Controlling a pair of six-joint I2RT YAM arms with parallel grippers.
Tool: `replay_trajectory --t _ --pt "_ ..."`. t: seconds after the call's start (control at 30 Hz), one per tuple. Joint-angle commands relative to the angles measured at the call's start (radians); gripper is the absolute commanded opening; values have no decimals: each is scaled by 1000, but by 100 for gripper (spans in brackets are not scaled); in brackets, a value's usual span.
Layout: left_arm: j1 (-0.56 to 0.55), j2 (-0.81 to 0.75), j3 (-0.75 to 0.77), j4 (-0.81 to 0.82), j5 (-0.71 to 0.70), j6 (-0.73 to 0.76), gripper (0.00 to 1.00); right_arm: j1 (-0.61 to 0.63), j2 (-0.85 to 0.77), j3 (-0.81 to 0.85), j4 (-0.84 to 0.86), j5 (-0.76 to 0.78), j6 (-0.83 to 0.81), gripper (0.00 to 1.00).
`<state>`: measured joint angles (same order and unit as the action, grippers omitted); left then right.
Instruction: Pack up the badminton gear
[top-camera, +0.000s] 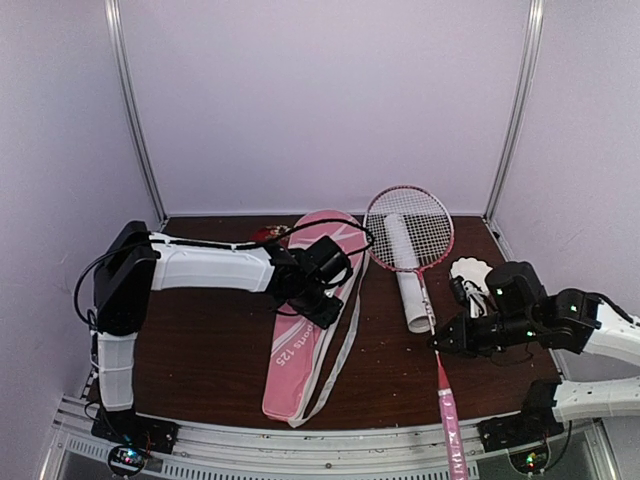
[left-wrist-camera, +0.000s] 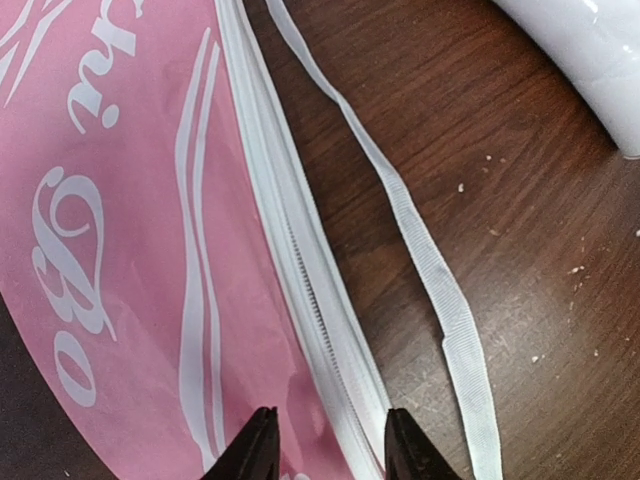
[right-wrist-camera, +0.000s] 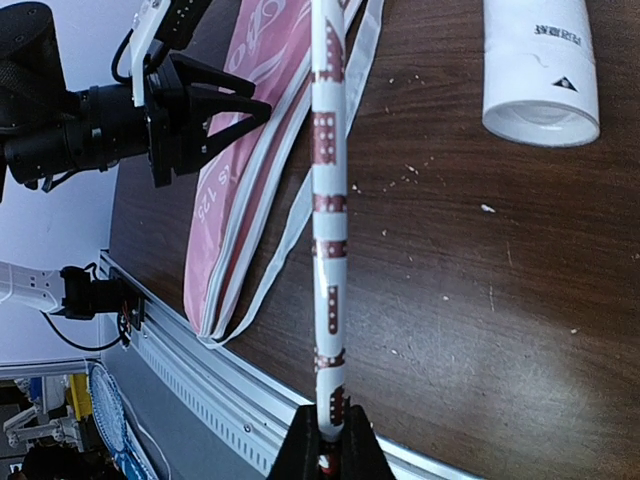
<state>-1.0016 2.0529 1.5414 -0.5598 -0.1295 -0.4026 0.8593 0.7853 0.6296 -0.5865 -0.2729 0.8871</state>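
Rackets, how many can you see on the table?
1. The racket lies with its head over the white tube, its shaft pinched by the right gripper. Another could hide inside the pink bag.

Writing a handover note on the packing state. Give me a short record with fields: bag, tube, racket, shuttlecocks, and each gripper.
bag: pink, lying flat, white strap loose beside it
tube: white, on its side, right of the bag
racket: one in view, outside the bag, head lying over the tube's far end
shuttlecocks: count unclear
left gripper: open, fingertips either side of the bag's zip edge
right gripper: shut on the racket's shaft
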Motion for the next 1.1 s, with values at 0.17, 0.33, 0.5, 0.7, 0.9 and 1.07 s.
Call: replay_trajectory --t 0.17,0.33,0.5,0.7,0.9,1.07 --pt "15 85 71 -44 -55 -11 37 6 -125 56 -258 -51 -43 0" --pt "22 113 95 -57 -80 -24 26 32 -156 60 -317 -87 -58 0" --pt "41 107 98 -68 -97 -48 7 78 -162 75 -368 -99 -60 0" --pt "46 76 96 -68 -88 -38 0 108 -175 66 -399 -98 -61 0" --pt "51 16 90 -45 -44 -66 0 150 -172 38 -407 -109 -62 0" --pt "76 -28 80 -20 0 -100 0 182 -196 1 -409 -128 -32 0"
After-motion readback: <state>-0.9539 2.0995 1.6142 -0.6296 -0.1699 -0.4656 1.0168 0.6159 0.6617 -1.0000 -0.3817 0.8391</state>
